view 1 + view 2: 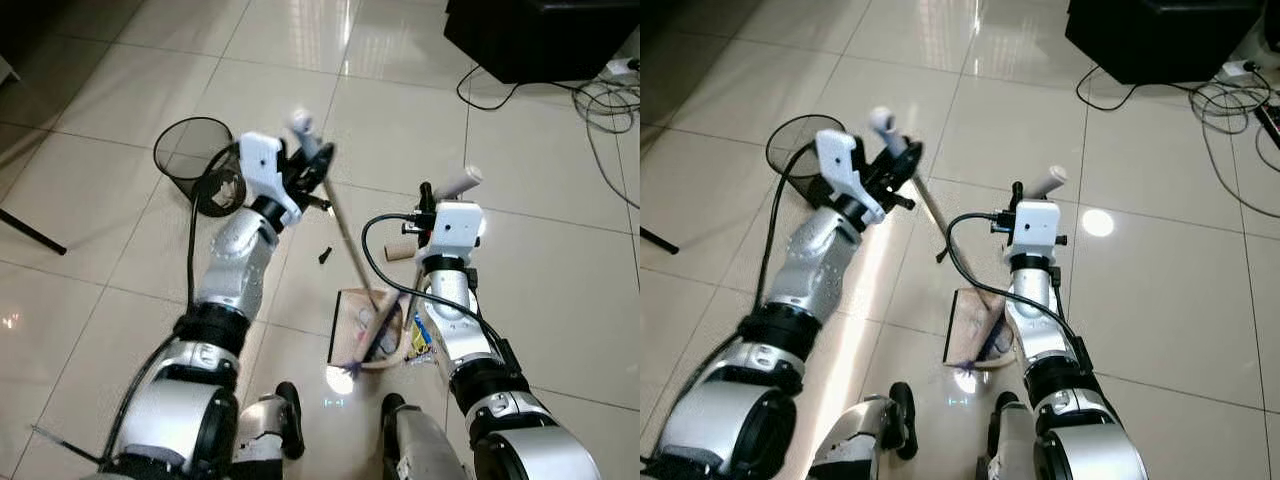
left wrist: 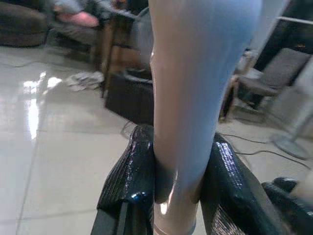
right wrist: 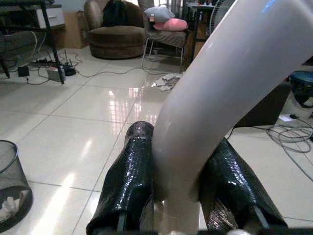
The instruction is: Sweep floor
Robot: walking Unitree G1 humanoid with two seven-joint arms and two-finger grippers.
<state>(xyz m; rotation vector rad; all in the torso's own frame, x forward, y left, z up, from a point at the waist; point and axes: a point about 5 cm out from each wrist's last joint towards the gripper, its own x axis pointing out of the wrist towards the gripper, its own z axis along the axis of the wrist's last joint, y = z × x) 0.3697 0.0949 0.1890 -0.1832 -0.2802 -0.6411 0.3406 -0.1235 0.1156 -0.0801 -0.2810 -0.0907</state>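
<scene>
In front of its feet, the left gripper (image 1: 312, 165) clamps the light, stiff broom (image 1: 350, 250) handle near its top, suiting sweeping.

Left — bin (image 1: 197, 160) (cables (image 1: 600, 100) right)

Glossy cream floor tiles (image 1: 120, 90) with thin dark grout lines; black mesh bin (image 1: 197, 160); tan broom handle (image 1: 345, 230) with purple bristles (image 1: 352, 368); pale beige dustpan (image 1: 350, 325); black cables (image 1: 600, 110).

We see silver jointed arms with white wrist housings, a black cable looping off each, and glossy black textured fingers (image 3: 129, 181).
</scene>
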